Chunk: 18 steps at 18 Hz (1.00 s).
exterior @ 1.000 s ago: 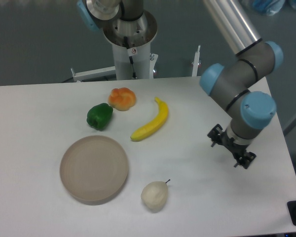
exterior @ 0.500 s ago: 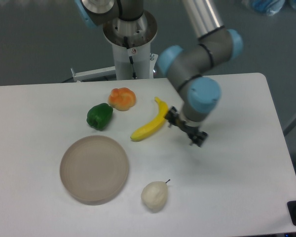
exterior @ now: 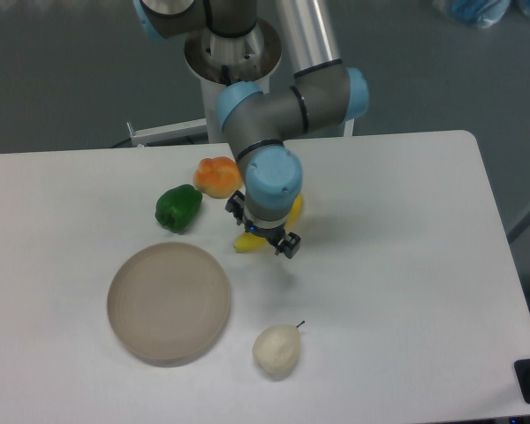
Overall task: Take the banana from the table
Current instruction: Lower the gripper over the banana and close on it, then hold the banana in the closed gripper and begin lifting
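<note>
One claw [exterior: 263, 231] over banana [exterior: 245, 242], white table [exterior: 406, 265]

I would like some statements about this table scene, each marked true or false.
1. The gripper is above the banana and hides most of it. True.
2. The plate holds the pear. False: the pear lies on the table, beside the plate.
3. The green pepper lies left of the orange-yellow fruit. True.
4. The banana is lifted clear of the table. False: its visible end rests on the table.
</note>
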{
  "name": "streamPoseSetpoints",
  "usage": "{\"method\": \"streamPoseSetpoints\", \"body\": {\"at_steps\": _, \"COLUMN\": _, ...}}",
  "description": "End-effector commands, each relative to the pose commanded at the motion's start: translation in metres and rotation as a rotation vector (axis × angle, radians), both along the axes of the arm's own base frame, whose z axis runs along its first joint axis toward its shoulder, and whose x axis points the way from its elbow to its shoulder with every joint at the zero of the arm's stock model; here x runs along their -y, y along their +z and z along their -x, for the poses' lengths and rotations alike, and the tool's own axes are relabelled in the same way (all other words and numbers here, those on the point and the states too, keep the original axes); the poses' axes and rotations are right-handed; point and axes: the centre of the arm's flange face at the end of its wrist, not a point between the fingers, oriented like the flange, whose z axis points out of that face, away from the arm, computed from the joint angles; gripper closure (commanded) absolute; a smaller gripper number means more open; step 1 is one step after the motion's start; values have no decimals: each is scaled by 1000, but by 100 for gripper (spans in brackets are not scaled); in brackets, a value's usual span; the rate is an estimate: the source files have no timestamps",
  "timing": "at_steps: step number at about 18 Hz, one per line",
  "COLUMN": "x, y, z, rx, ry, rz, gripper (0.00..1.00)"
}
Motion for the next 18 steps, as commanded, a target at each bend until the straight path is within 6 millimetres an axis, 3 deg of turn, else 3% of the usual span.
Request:
{"method": "streamPoseSetpoints", "body": {"at_steps": 9, "x": 10, "y": -24, "z": -3, "rx": -52, "ry": -18, "rz": -22, "gripper": 0}}
{"method": "streamPoseSetpoints", "body": {"at_steps": 10, "x": 12, "y": -24, "z": -1, "rx": -76, "ry": -23, "rz": -6, "gripper": 4}}
{"method": "streamPoseSetpoints", "body": {"at_steps": 12, "x": 13, "y": -25, "z": 1, "rx": -95, "ry": -23, "rz": 8, "gripper": 20}}
{"method": "streamPoseSetpoints", "body": {"at_steps": 13, "x": 13, "y": -23, "z": 1, "rx": -97, "ry": -22, "rz": 5, "gripper": 39}}
{"method": "streamPoseSetpoints", "body": {"at_steps": 15, "x": 13, "y": -20, "z": 2, "rx": -103, "ry": -20, "rz": 0, "gripper": 65}}
{"method": "streamPoseSetpoints", "body": {"at_steps": 18, "x": 11, "y": -16, "z": 2, "rx": -110, "ry": -21, "rz": -9, "gripper": 97}}
